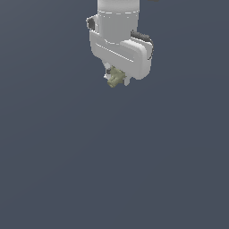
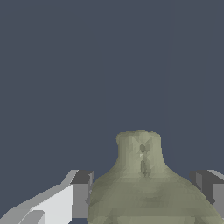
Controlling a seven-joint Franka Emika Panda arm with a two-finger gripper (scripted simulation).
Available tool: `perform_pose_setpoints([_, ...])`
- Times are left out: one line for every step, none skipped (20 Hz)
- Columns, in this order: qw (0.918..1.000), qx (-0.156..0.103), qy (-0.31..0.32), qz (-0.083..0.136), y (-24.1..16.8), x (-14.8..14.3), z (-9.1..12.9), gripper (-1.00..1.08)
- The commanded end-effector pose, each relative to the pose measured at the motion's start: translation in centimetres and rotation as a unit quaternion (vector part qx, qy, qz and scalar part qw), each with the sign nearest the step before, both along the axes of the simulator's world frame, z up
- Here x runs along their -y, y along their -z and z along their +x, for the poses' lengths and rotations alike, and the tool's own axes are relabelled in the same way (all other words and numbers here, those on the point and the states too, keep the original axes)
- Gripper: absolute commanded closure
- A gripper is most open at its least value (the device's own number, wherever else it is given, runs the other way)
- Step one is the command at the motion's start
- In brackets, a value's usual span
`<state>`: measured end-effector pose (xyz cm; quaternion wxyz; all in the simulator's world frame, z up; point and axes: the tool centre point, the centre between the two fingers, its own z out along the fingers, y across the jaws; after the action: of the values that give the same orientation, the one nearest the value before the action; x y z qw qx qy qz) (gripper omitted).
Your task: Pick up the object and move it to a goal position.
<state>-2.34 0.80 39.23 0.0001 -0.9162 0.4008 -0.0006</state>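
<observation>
The object [image 1: 115,78] is a small olive-green lumpy thing sticking out from under the white gripper [image 1: 117,79] near the top of the exterior view. It hangs above the flat dark surface, held between the fingers. In the wrist view the object [image 2: 144,183] fills the space between the two fingers [image 2: 81,194], which press against its sides, and a knobby neck points away from the camera. The gripper [image 2: 146,197] is shut on it. The hand hides the object's upper part in the exterior view.
A plain dark blue-grey surface [image 1: 112,170] spreads across both views. The white arm [image 1: 118,18] comes down from the top edge of the exterior view. No other objects or goal marker show.
</observation>
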Motion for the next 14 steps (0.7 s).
perform_pose_setpoints([1.0,-0.001,0.0,0.0,-2.6,0.1,-0.3,1.08])
perform_pose_setpoints([1.0,-0.001,0.0,0.0,-3.5,0.2,-0.4,1.08])
perform_pose_setpoints([1.0,-0.001,0.0,0.0,-4.3,0.2,-0.5,1.08])
perform_pose_setpoints([1.0,-0.001,0.0,0.0,-5.1,0.3,-0.5,1.08])
perform_pose_setpoints([1.0,-0.001,-0.001,0.0,-5.8,0.3,-0.6,1.08])
perform_pose_setpoints([1.0,-0.001,-0.001,0.0,-6.5,0.3,-0.6,1.08])
perform_pose_setpoints([1.0,-0.001,-0.001,0.0,-7.1,0.4,-0.7,1.08])
perform_pose_setpoints([1.0,-0.001,-0.001,0.0,-7.7,0.4,-0.7,1.08])
perform_pose_setpoints([1.0,-0.001,-0.001,0.0,-8.2,0.4,-0.7,1.08])
perform_pose_setpoints([1.0,-0.001,-0.001,0.0,-8.7,0.4,-0.7,1.08])
perform_pose_setpoints([1.0,-0.001,-0.001,0.0,-9.1,0.4,-0.8,1.08])
perform_pose_setpoints([1.0,-0.001,-0.001,0.0,-9.4,0.5,-0.8,1.08])
perform_pose_setpoints([1.0,-0.001,-0.001,0.0,-9.7,0.5,-0.8,1.08])
perform_pose_setpoints([1.0,-0.001,-0.001,0.0,-10.0,0.5,-0.8,1.08])
